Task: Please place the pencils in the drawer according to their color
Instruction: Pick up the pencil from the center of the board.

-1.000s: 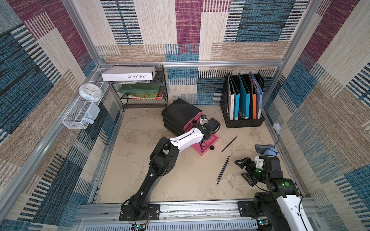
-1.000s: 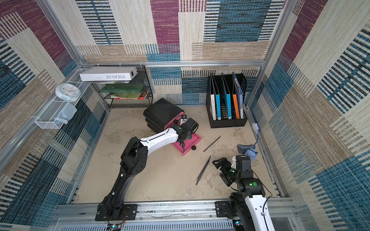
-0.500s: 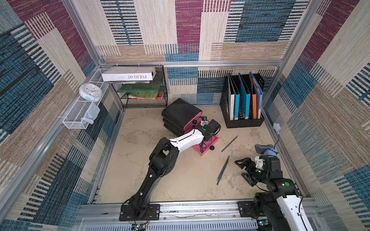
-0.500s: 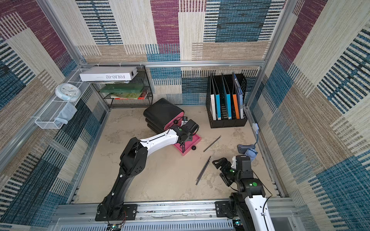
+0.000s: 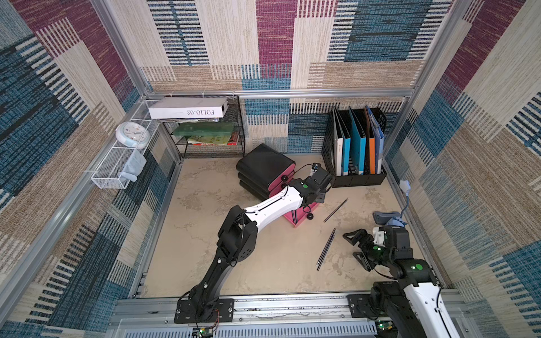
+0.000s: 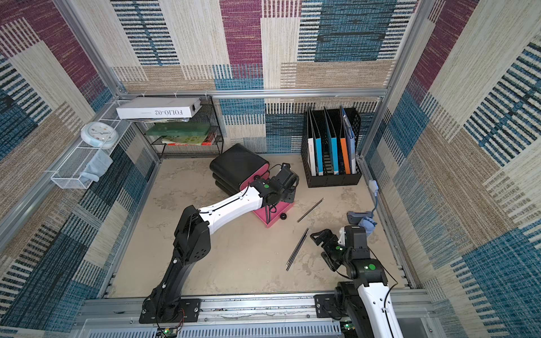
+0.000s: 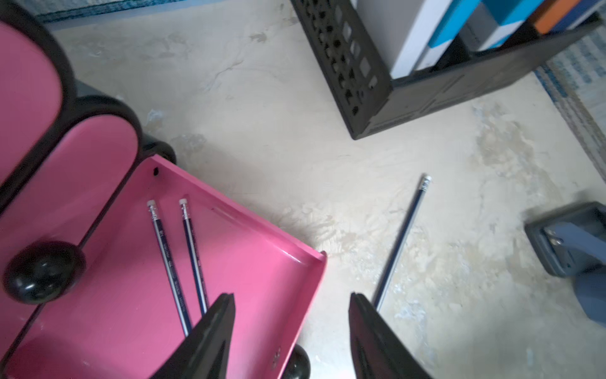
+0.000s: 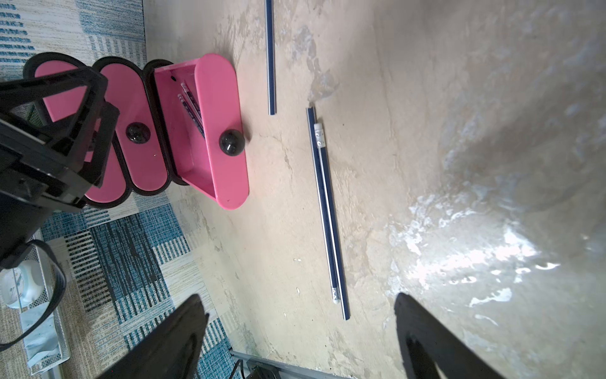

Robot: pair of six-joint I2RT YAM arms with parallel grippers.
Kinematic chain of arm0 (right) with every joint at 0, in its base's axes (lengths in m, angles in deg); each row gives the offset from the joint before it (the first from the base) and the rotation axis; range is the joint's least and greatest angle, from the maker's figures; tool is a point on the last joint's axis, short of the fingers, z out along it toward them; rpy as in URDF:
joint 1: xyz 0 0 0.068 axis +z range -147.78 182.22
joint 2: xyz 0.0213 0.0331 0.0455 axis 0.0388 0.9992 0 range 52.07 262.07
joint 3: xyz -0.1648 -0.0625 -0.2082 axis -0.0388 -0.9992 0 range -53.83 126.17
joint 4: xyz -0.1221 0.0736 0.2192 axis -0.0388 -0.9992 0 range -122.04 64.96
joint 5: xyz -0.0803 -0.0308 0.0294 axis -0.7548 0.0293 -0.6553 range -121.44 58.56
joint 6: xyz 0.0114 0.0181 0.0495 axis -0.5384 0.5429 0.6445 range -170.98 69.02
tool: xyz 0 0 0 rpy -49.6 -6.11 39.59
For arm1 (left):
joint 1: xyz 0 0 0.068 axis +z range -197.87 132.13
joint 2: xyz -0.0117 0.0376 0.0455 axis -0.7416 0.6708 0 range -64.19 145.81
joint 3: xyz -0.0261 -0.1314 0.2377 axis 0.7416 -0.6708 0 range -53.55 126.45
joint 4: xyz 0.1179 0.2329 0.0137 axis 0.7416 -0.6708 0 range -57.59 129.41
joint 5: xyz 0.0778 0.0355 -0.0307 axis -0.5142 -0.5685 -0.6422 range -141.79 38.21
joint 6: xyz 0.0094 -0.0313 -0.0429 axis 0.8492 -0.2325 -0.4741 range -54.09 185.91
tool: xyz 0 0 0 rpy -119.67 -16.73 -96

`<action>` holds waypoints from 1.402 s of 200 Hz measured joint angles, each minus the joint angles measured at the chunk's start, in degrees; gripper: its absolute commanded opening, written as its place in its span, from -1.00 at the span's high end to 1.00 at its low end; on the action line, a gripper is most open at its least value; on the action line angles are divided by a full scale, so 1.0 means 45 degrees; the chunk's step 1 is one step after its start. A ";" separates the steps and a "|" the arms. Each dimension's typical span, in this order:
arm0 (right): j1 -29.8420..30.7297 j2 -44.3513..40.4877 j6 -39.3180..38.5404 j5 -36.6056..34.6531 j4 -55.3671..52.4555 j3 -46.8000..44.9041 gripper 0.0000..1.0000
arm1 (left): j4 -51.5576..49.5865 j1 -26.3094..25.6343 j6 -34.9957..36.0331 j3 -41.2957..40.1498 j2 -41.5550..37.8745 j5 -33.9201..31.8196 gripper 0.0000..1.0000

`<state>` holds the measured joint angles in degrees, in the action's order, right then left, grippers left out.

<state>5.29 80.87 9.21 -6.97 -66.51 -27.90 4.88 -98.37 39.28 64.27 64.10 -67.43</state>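
Observation:
The pink bottom drawer (image 7: pixel 255 262) of a black drawer unit (image 5: pixel 263 166) is pulled out. Two dark navy pencils (image 7: pixel 170 259) with white end caps lie side by side in it, also in the right wrist view (image 8: pixel 191 108). My left gripper (image 7: pixel 292 297) hangs over the drawer's front corner, open and empty. One more navy pencil (image 5: pixel 336 209) lies on the table just right of the drawer. A pair of navy pencils (image 5: pixel 325 248) lies together further forward. My right gripper (image 5: pixel 352 247) stands open and empty, low over the table right of that pair (image 8: pixel 328 213).
A black file holder (image 5: pixel 355 152) with folders stands at the back right. A wire shelf (image 5: pixel 210 131) with books is at the back left. A grey-blue device (image 5: pixel 386 218) sits by the right wall. A white wire basket (image 5: pixel 117 172) hangs on the left wall.
My left gripper was shut a second ago and now stands open over the drawer. The right arm and the pencils on the table have not moved.

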 measured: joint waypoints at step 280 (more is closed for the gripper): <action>-0.0015 0.0228 0.1035 -0.2079 0.0180 -0.0573 -0.93 | -0.3230 -0.1248 0.4449 0.5085 0.4794 0.2749 -0.20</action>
<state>5.23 81.89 13.86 -16.33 -65.71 -30.48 -9.65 -103.99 59.30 87.15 85.67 -55.06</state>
